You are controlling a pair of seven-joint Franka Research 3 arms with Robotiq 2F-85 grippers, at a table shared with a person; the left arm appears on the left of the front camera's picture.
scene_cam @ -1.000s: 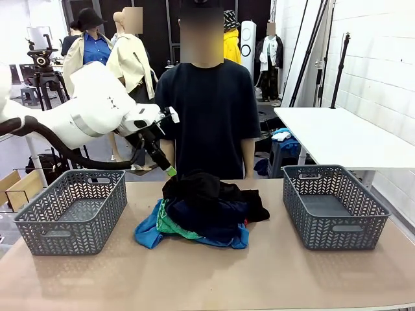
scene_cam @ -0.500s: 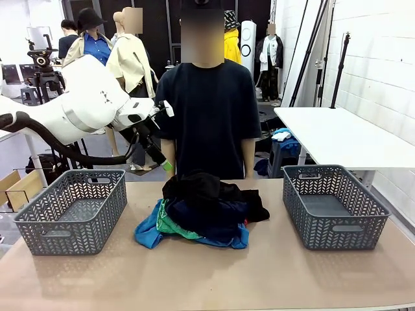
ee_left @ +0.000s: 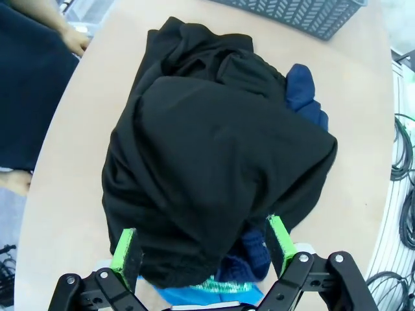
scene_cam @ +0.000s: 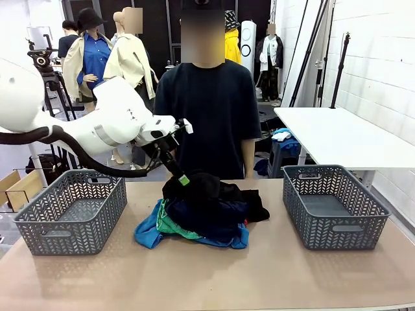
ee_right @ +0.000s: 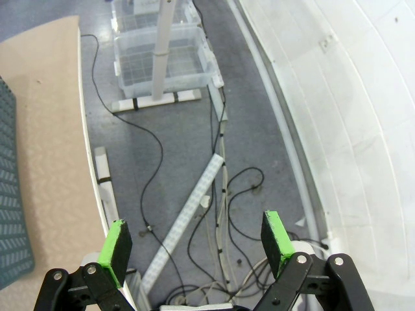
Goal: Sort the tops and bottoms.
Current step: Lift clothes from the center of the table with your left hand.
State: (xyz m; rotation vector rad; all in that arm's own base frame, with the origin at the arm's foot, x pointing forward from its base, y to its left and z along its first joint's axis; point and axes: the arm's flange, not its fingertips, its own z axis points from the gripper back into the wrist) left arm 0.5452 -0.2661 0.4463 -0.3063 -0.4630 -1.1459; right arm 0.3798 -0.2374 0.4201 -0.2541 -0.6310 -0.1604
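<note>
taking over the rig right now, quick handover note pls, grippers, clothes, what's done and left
Left gripper: open, at the black garment topping the pile, holding nothing.
Right gripper: open, off the table, over the floor.
Clothes: all in one pile mid-table, between the left basket and right basket.
Done: nothing sorted yet.
Left: sort every top and bottom.

The counter [scene_cam: 207,278] has a plain tan surface. One grey perforated basket [scene_cam: 70,210] stands at its left end, and a matching basket [scene_cam: 334,206] at its right end. A pile of clothes [scene_cam: 201,214] lies between them, apart from both. Its blue garment [scene_cam: 148,234] rests on the counter, with a black garment [scene_cam: 207,189] uppermost.
</note>
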